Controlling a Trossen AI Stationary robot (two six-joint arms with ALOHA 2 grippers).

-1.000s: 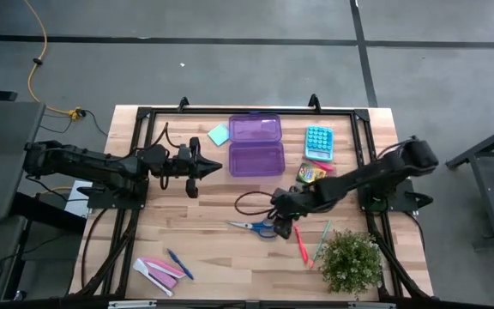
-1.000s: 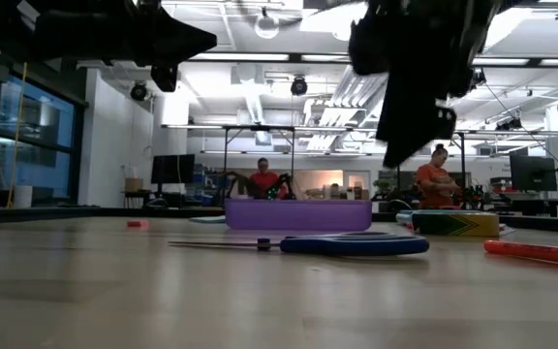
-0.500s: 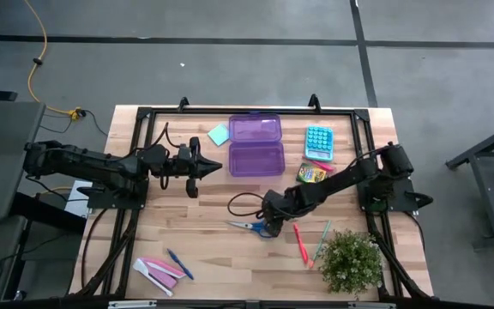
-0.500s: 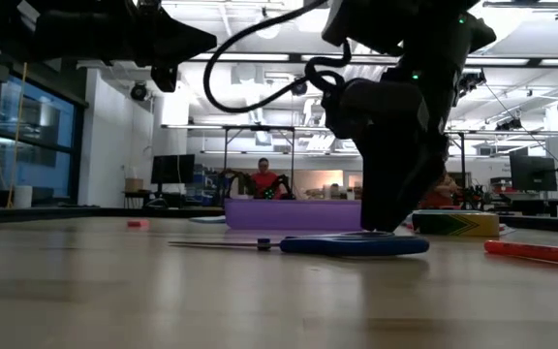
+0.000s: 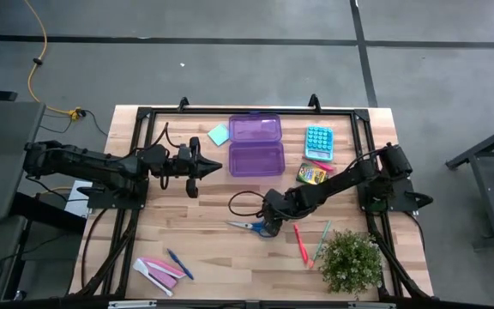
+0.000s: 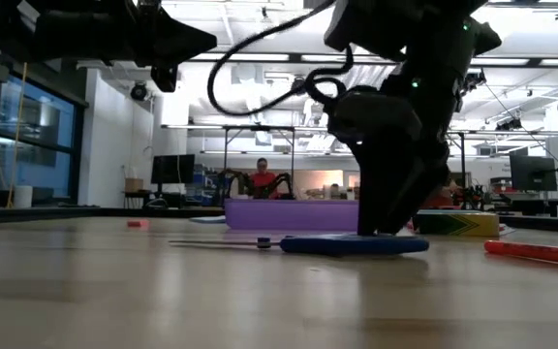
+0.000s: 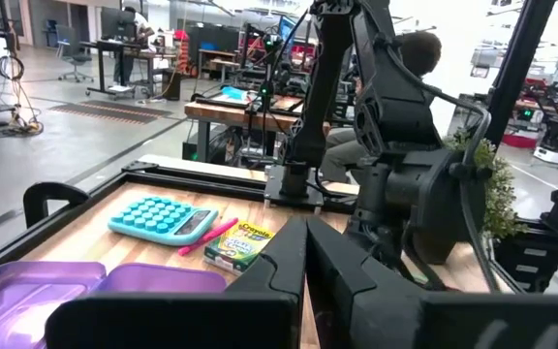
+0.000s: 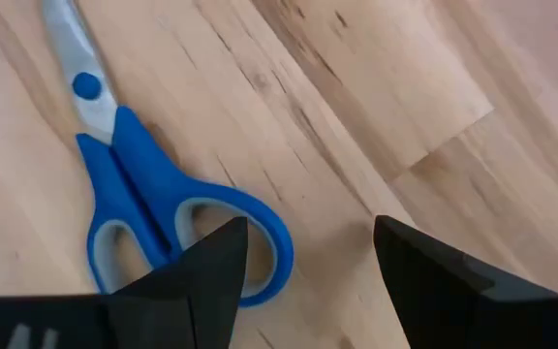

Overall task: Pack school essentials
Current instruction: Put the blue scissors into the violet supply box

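The blue-handled scissors (image 5: 249, 227) lie flat on the wood near the table's middle, blades toward the left. My right gripper (image 5: 271, 227) is open and has come down steeply at their handle end. In the right wrist view the gripper (image 8: 308, 233) has one finger over a handle loop (image 8: 260, 242) and the other over bare wood. My left gripper (image 5: 217, 166) is shut and empty, hanging level above the table left of the open purple box (image 5: 256, 146). A green sticky-note pad (image 5: 219, 134), a yellow crayon box (image 5: 310, 173) and pens (image 5: 299, 243) lie around. My right gripper comes at the scissors' handle end (image 6: 376, 236) from above, slanting. One fingertip (image 8: 216, 257) stands at the outer handle loop. I cannot tell whether it touches the loop. The scissors lie flat on the table.
A light-blue calculator (image 5: 318, 142) lies at the far right and a potted plant (image 5: 350, 262) stands at the near right corner. A blue pen (image 5: 178, 263) and pink and white flat pieces (image 5: 157, 270) lie near left. A black cable loop (image 5: 243, 204) trails by the right gripper.
My right gripper has come down and a little toward the table's left, tipping steeper, until its open fingers reached the scissors' handles. It has hardly moved in the last half second. The scissors have stayed where they were.
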